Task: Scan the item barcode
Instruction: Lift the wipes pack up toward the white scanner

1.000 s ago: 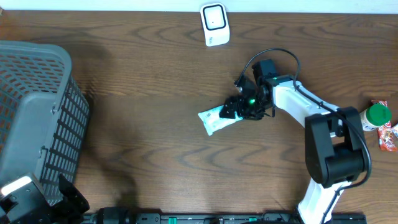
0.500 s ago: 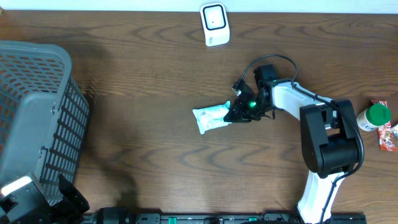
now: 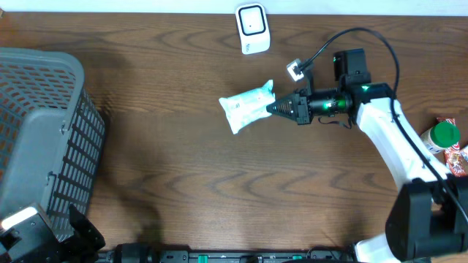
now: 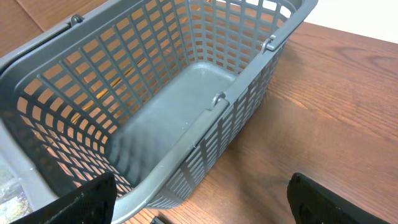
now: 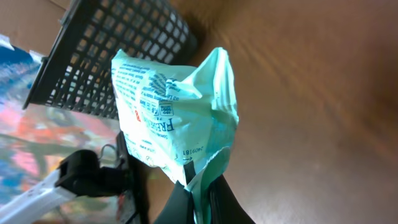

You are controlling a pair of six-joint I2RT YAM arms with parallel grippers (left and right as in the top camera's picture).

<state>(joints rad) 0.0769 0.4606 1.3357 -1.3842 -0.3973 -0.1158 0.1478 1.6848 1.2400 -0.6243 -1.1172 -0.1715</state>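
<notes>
Dark wood table (image 3: 183,183) lies beneath the right gripper (image 3: 281,108), pinched shut on one end of the pale green packet (image 3: 246,107), whose long axis runs leftward from it, near the scanner (image 3: 252,28) at the far edge, well apart from the wide-open left gripper (image 4: 202,202).

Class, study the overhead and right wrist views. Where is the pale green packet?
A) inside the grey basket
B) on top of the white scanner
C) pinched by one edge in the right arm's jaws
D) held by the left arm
C: the jaws of the right arm are shut on one edge of the pale green packet, which is apart from the basket and the scanner.
</notes>
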